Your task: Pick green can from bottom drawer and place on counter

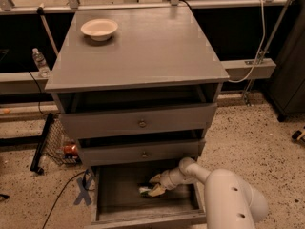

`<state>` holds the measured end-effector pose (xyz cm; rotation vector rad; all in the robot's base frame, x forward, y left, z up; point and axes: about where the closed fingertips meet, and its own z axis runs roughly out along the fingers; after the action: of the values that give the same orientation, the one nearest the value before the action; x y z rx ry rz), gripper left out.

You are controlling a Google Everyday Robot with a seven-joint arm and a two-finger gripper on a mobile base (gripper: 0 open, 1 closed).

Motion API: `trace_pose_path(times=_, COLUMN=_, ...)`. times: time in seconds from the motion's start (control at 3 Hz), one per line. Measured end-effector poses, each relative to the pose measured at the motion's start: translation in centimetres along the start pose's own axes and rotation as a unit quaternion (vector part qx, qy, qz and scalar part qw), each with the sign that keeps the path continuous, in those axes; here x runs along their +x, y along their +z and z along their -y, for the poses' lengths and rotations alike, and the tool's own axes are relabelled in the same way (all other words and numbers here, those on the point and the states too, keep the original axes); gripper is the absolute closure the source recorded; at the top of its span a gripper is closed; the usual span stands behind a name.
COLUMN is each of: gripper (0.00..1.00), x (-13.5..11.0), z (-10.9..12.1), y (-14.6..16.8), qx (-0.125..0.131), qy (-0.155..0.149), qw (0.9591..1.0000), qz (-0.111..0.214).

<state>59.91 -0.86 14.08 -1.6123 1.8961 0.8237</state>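
Cream-coloured gripper (154,185) sits low inside the open bottom drawer (119,209), right at the green can (145,191) lying on the drawer floor; whether it has hold of the can I cannot tell. Above, the counter (143,51) carries a white bowl (99,29) near its far left corner

On my feed the desk (143,51) is smooth, matt grey wood. So is the bottom drawer (119,202), though its floor shows grain. My end effector (153,185) sits down inside that drawer, on a smooth, slightly glossy cream plastic arm (233,194). The floor (248,128) is speckled stone.
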Motion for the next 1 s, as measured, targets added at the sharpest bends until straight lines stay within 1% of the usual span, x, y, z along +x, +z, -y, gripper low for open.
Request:
trace_pose_path(times=0.33, gripper=1.0, x=0.0, z=-0.1, y=0.1, qx=-0.001, qy=0.0, qw=1.0, qz=0.0)
trace_pose_path(times=0.67, gripper=1.0, x=-0.7, z=-0.5, y=-0.3, qx=-0.002, qy=-0.01, qw=0.9999, qz=-0.002)
trace_pose_path(times=1.0, gripper=1.0, x=-2.3, z=-1.0, y=-1.8, qx=0.012, qy=-0.029, qw=0.9994, qz=-0.015)
